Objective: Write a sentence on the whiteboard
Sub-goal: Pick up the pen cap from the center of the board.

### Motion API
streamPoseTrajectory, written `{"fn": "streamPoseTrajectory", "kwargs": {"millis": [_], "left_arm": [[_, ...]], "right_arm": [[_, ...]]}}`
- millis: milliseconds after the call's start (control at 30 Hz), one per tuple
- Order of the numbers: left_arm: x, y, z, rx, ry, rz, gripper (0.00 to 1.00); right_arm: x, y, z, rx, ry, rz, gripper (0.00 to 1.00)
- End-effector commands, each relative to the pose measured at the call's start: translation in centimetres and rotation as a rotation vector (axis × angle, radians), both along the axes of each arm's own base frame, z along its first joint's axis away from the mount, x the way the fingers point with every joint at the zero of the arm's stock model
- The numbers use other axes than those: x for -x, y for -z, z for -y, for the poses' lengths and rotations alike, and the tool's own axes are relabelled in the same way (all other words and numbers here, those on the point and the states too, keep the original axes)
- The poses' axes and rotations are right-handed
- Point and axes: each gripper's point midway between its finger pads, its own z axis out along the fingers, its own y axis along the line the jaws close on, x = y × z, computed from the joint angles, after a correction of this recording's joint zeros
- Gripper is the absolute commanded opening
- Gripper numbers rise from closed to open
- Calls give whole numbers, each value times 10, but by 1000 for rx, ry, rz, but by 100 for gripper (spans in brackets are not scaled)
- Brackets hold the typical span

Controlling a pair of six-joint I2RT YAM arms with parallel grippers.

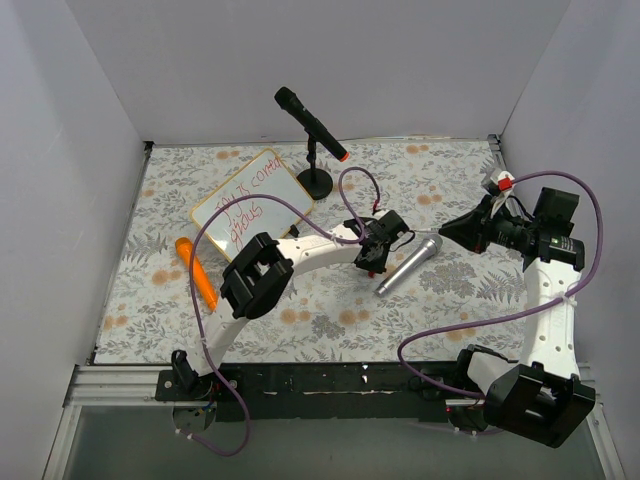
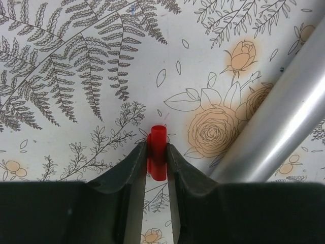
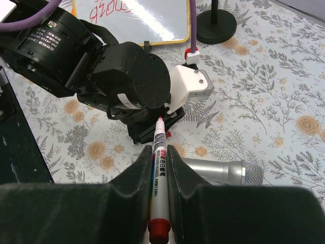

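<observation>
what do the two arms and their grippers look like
The left arm and right arm have white links, black joint housings and a looping purple cable each. The left gripper and right gripper are black with two tapered fingers.

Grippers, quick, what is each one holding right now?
Left gripper: shut on a red cap.
Right gripper: shut on an uncapped marker.

We see the whiteboard: small, glossy white, thin light-wood frame, rounded corners. It lies flat and turned diagonally on the far-left part of the floral counter. The sentence is in red marker, in two slanted lines across the board, too small for us to read fully.
</observation>
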Motion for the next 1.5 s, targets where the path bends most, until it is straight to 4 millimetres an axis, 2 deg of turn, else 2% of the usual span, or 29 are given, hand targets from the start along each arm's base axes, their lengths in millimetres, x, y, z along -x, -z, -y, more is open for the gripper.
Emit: {"fn": "streamPoseTrajectory", "kwargs": {"millis": [0, 33, 100, 167, 233, 267, 333, 367, 433, 533, 733, 867, 1033, 1133, 1467], "left_arm": [[9, 2, -30, -107, 45, -15, 19], [11, 4, -32, -100, 57, -19, 19], [11, -4, -32, -73, 81, -9, 18], [14, 1, -40, -79, 120, -5, 17], [15, -10, -40, -57, 180, 30, 17], [21, -5, -50, -69, 198, 21, 18], [20, -20, -53, -39, 225, 65, 19], [24, -14, -63, -58, 241, 52, 20], [22, -19, -75, -66, 231, 64, 22], [21, -14, -94, -109, 217, 52, 24], [21, -2, -112, -209, 165, 18, 33], [23, 3, -116, -230, 146, 10, 35], [22, -2, -118, -234, 113, 18, 34], [24, -6, -117, -228, 109, 15, 33], [28, 2, -113, -217, 135, -7, 26]], "right_arm": [[-1, -4, -1, -18, -16, 24, 1], [-1, -4, -1, -18, -16, 24, 1], [-1, -4, -1, -17, -17, 25, 1], [-1, -4, -1, -17, -17, 24, 1], [-1, -3, -1, -20, -19, 22, 1], [-1, -3, -2, -22, -22, 22, 1], [-1, -1, -1, -28, -25, 17, 1], [-1, -1, -2, -31, -28, 15, 1], [-2, 1, -2, -37, -32, 11, 1], [-2, 3, -3, -45, -37, 5, 1], [-2, 4, -4, -54, -44, 2, 1], [-2, 6, -4, -57, -47, 1, 1], [-2, 6, -4, -58, -44, 2, 1], [-2, 5, -4, -59, -48, 4, 1], [1, 4, -6, -64, -51, 8, 1]]}}
